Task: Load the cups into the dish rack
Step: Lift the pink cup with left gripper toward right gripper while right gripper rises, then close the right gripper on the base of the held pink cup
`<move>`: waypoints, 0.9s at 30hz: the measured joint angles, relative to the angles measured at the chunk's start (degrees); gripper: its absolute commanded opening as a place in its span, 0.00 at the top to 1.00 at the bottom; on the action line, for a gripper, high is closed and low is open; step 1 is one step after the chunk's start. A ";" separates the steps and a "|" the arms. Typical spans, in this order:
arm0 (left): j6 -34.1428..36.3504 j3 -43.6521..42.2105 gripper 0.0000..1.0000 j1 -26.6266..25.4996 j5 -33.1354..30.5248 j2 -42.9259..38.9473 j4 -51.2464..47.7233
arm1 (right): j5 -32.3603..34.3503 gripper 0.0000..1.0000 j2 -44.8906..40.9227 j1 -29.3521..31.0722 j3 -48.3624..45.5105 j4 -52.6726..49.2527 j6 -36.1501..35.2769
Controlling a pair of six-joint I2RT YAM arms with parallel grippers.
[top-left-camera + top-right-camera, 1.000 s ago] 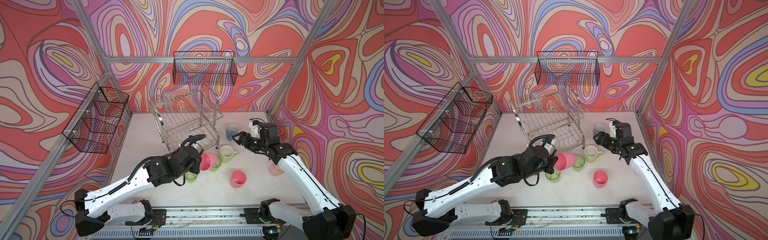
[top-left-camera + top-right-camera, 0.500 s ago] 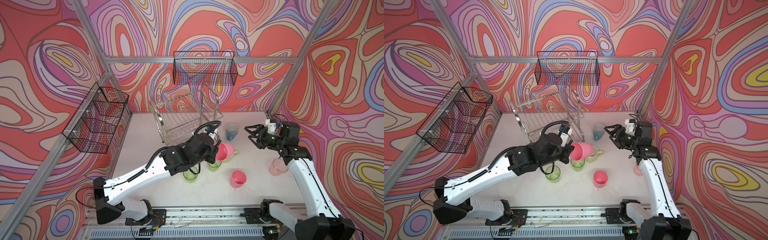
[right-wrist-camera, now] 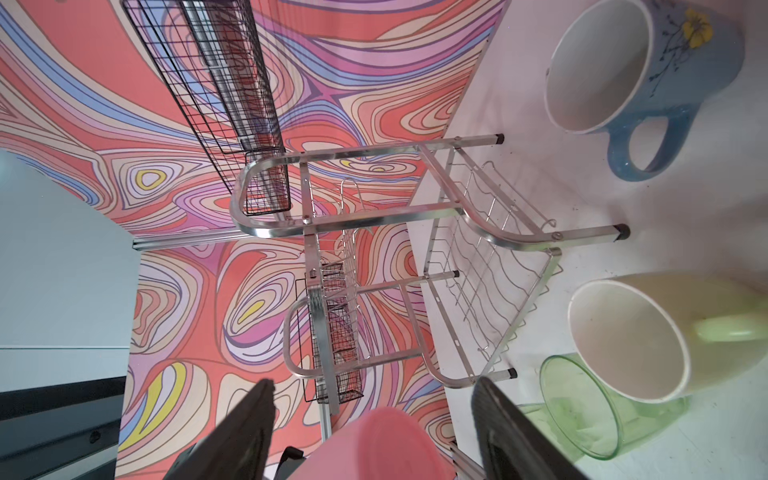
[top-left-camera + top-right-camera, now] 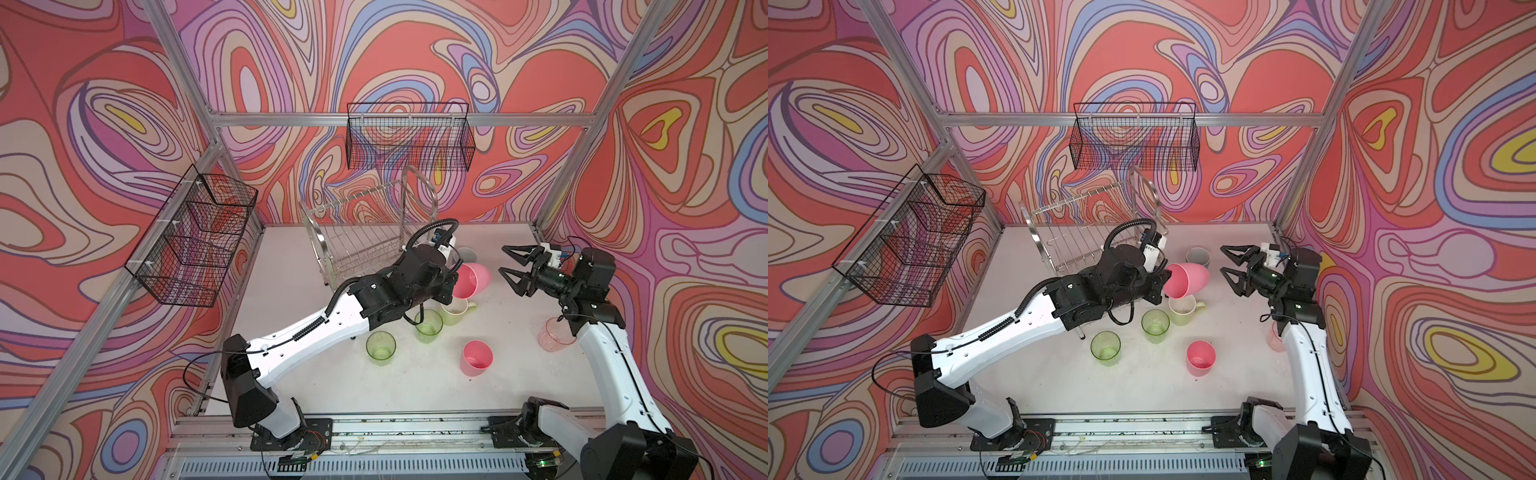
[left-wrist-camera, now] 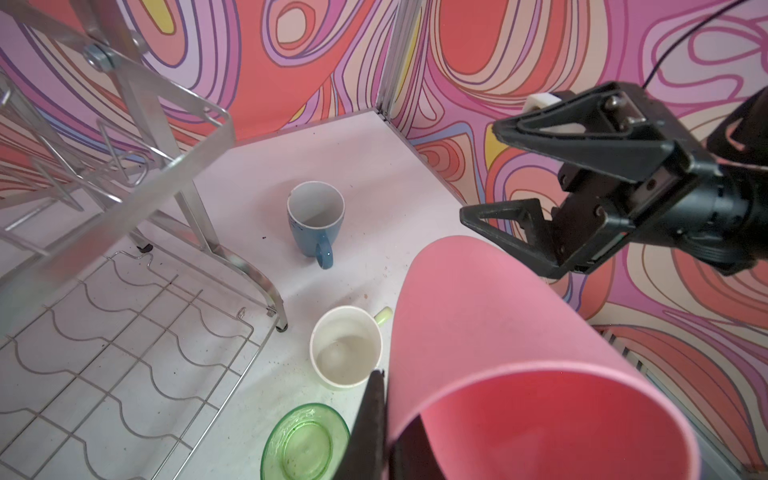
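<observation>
- My left gripper is clamped on the rim of one pink tumbler, with one finger inside the mouth and one outside.
- The tumbler hangs on its side above the table, just right of the dish rack, which stands toward the far edge.
- My right gripper is spread wide, facing the tumbler's base, near it but not touching.
- I judge the tumbler to be light, smooth plastic with a thin wall. A rim pinch may let it pivot or slip, so a hold across the body would be steadier.
- The blue mug and pale-green mug look heavier; I would grip each by its wall beside the handle.
- No cup sits in the rack yet.
</observation>
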 measured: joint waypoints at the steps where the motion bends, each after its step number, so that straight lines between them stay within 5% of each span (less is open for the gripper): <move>1: 0.17 0.00 0.94 0.37 0.00 0.04 0.55 | -0.11 0.23 0.00 -0.24 -0.07 1.05 1.25; 27: 2.05 0.00 0.95 4.02 7.06 8.70 19.76 | 0.11 0.08 -0.63 -0.59 -7.50 23.69 23.96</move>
